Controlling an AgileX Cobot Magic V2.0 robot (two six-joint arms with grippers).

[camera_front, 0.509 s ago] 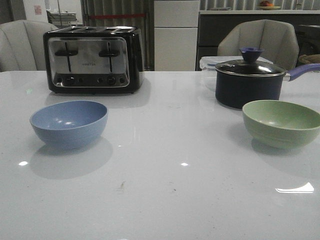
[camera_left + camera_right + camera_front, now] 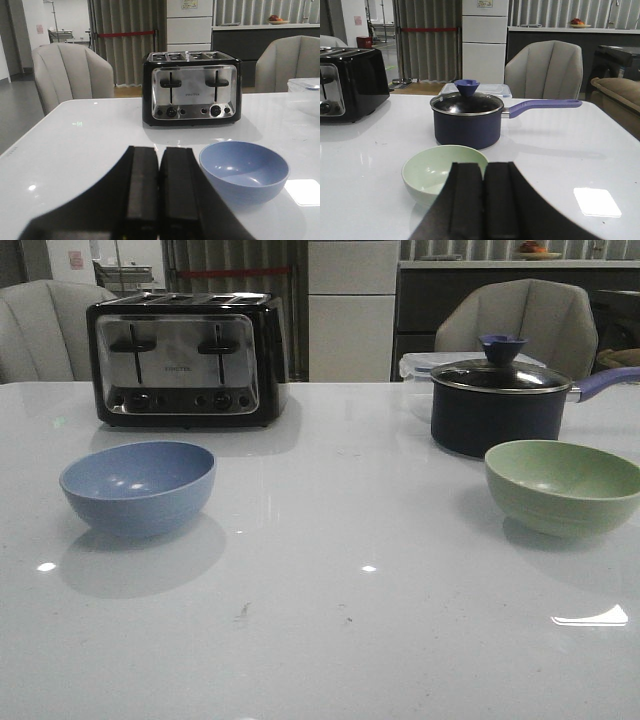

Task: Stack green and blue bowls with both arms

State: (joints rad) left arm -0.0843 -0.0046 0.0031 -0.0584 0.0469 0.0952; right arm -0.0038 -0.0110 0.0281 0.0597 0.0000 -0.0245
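Currently the blue bowl (image 2: 244, 172) is sitting on the tabletop (image 2: 330, 620) just ahead of the left gripper (image 2: 159, 200), slightly aside, while the green bowl (image 2: 440, 172) is lying directly before the right gripper (image 2: 483, 200); both grippers are pressing their fingers together, holding nothing.

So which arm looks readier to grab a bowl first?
Probably the right. Its shut gripper already overlaps the green bowl in its wrist view, while the left gripper, also shut, sits beside the blue bowl.
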